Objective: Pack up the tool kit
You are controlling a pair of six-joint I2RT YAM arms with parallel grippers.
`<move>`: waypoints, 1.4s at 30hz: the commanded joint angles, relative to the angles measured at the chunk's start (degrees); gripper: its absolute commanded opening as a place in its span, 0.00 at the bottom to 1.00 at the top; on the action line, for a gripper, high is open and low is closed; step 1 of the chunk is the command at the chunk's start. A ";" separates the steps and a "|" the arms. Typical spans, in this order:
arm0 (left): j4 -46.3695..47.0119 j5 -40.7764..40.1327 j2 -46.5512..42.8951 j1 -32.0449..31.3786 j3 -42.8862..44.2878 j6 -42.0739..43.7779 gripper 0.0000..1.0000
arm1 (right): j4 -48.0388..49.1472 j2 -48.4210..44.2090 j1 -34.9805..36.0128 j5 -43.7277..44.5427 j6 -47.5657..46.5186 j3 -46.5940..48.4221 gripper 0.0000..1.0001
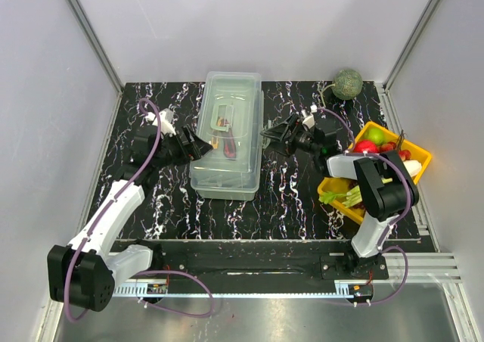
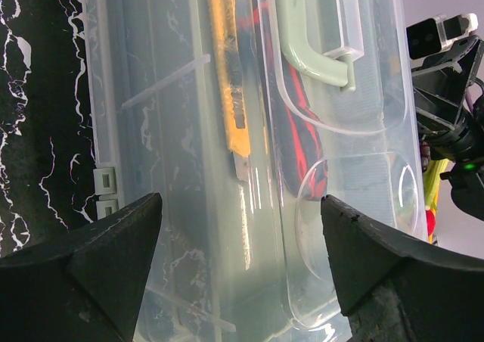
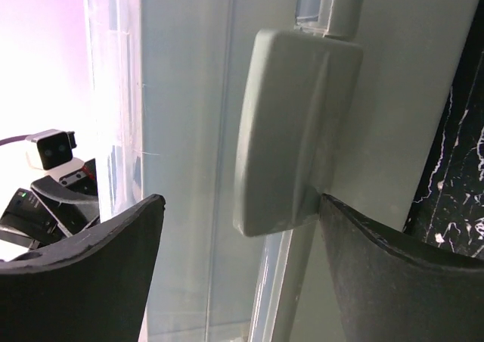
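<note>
1. Arms reach from the near edge of the table (image 1: pixel 287 198) toward its middle, one on each side of the box (image 1: pixel 227 177).
2. Left claw (image 1: pixel 201 147) stands wide open and holds nothing. Its wrist view shows the fingers framing the box's long left side, close to it but, as far as can be seen, not touching.
3. Right claw (image 1: pixel 268 135) is also spread wide and empty, just beside the box's right side. Its wrist view shows the grey-green latch (image 3: pixel 291 130) straight ahead between the fingers, its lower edge at the tip of the right-hand one.
4. Box lies lengthwise at mid-table between the two claws, with the clear lid (image 1: pixel 231 92) down over it.
5. Through the lid show a yellow knife (image 2: pixel 231 92) and a red-and-black tool (image 2: pixel 302 122), near the lid's handle (image 2: pixel 314 47). No loose tools show on the table.
6. Packing looks nearly done: tools are in and the lid is down. Securing the latch is probably what remains, though whether it is already snapped shut cannot be told.
7. Farther right sits a fruit tray (image 1: pixel 420 157), and a green ball (image 1: pixel 348 83) lies in the far corner; neither belongs to the job.
</note>
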 commanded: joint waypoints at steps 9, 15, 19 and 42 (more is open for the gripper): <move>-4.64 2.67 2.20 -1.53 -0.43 1.83 0.87 | -2.96 -6.70 0.89 0.74 -4.18 5.81 0.81; -4.82 2.32 2.38 -1.53 -0.43 1.92 0.86 | -9.12 -5.64 1.42 0.66 -6.90 7.92 0.53; -4.90 2.23 2.64 -1.53 -0.35 2.00 0.86 | -10.71 -4.42 1.51 1.01 -7.70 8.01 0.47; -5.96 2.14 2.29 -1.62 -0.35 2.27 0.86 | -14.87 -10.49 -1.57 14.03 -11.22 -1.74 0.99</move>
